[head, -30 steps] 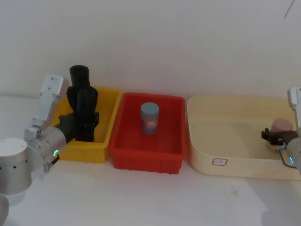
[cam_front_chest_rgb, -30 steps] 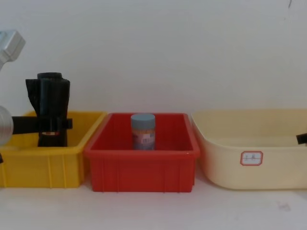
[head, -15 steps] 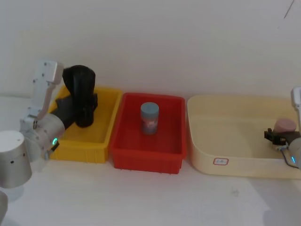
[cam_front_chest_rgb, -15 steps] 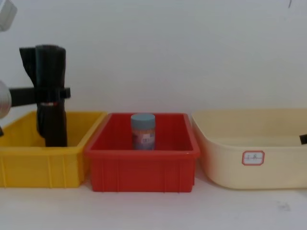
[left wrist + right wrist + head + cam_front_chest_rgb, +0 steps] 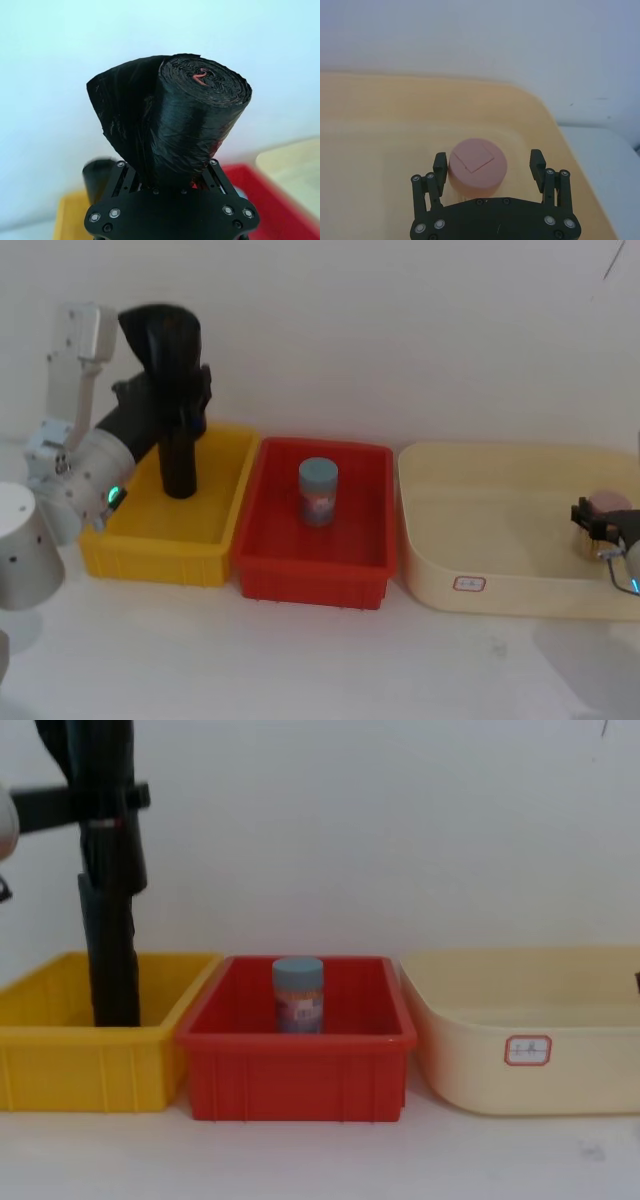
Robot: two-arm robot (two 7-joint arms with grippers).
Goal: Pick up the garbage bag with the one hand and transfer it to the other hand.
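The garbage bag [image 5: 160, 345], a thick black roll with a red-and-white label band [image 5: 100, 823], hangs upright in the air above the yellow bin [image 5: 140, 540]. My left gripper [image 5: 185, 395], on the green-ringed arm, is shut on it at mid-length; in the chest view its fingers [image 5: 110, 800] cross the roll [image 5: 95, 760]. The left wrist view shows the roll's end [image 5: 200, 110] rising out of that gripper [image 5: 167, 175]. My right gripper [image 5: 592, 525], on the blue-ringed arm, hovers open over the cream tub [image 5: 440, 570], its fingertips [image 5: 440, 161] on either side of a pink-capped object [image 5: 477, 165].
A slimmer plain black roll [image 5: 112, 960] stands upright in the yellow bin [image 5: 60, 1070], right under the lifted bag. A grey-lidded jar [image 5: 318, 490] stands in the red bin [image 5: 300, 575] between the yellow bin and the cream tub [image 5: 470, 1070]. A white wall runs behind.
The left gripper has risen with the garbage bag, lifting it out of the yellow bin. The slimmer roll stays standing there. The right gripper has drifted slightly to the right.
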